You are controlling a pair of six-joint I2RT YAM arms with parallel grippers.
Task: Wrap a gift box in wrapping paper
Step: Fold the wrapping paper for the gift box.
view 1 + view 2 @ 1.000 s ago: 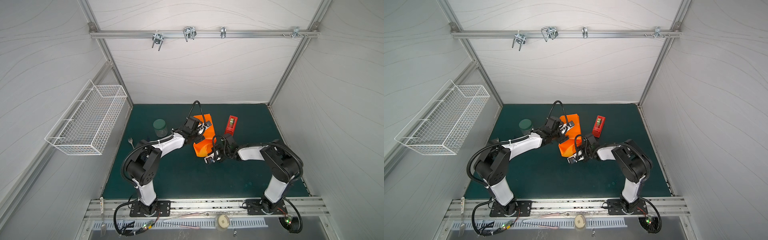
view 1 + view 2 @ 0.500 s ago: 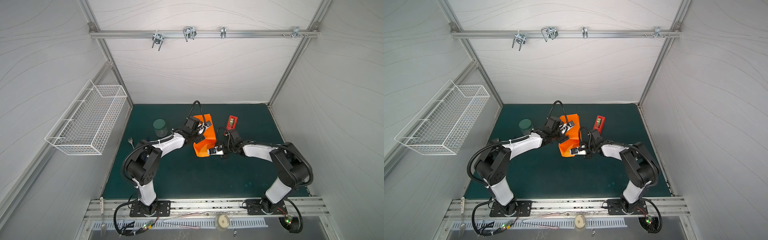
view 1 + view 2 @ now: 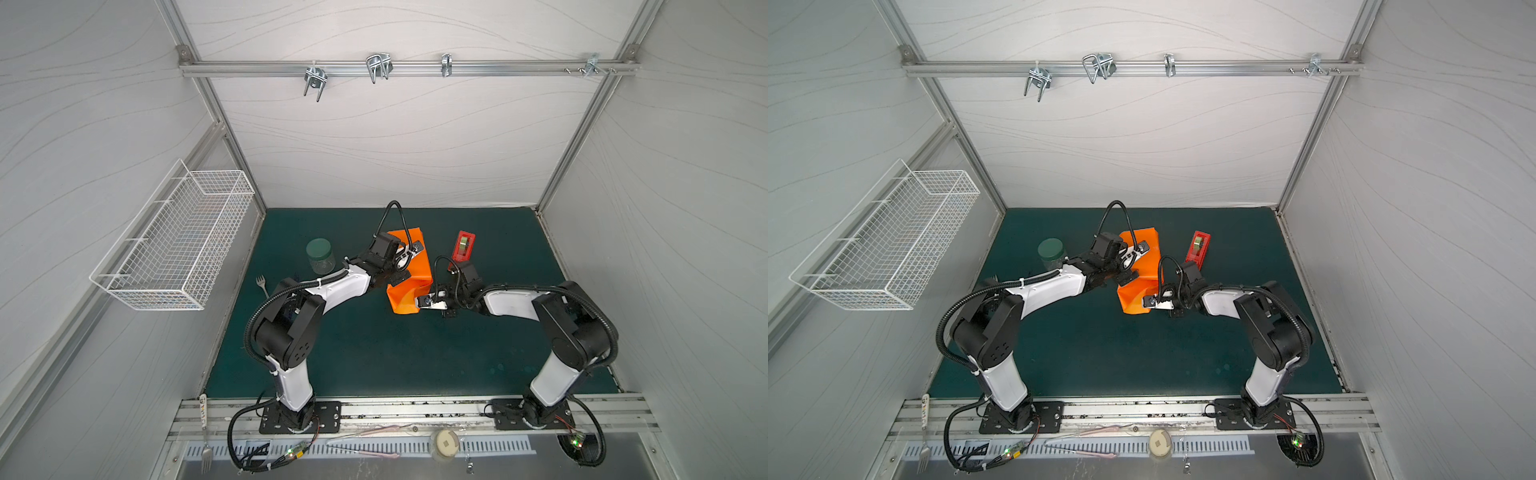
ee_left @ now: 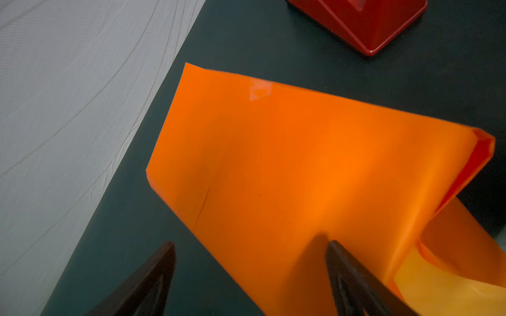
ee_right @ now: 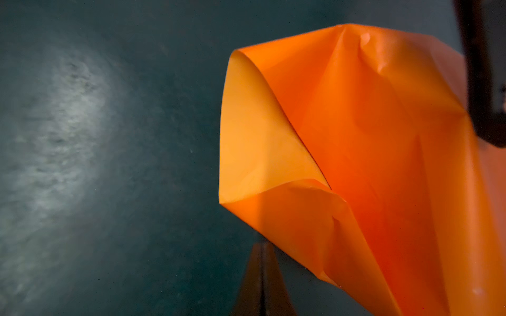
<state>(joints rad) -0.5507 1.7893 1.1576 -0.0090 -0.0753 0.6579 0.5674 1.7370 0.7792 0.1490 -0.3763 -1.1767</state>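
progress: sleeve taped, near end loose

low in both top views, bare mat [image 3: 374,353] only, nothing of the task there. further up, right gripper [image 3: 429,302] pinched shut and empty as far as can be seen, tips just beside the near end of wrapping paper [image 3: 409,279], mid-frame. that end gaping in the right wrist view: flaps curled open at centre right, neither folded flat nor taped, so judged the main work left. beyond it, left gripper [image 4: 249,243] spread wide, clamping nothing: one finger [image 4: 353,276] pressed on the top face of the paper, its twin off the side over bare mat. long seam judged done: paper lapped over into a sleeve, clear tape patch [image 4: 260,90] near the far edge, upper middle of the left wrist view. furthest, red tape dispenser [image 3: 465,246], right of centre, apart from the paper.

gift box nowhere visible; presumably inside the sleeve, not confirmable. dark red opening at the right edge of the left wrist view, unclear which end. actual contact between right tips and paper hard to make out.
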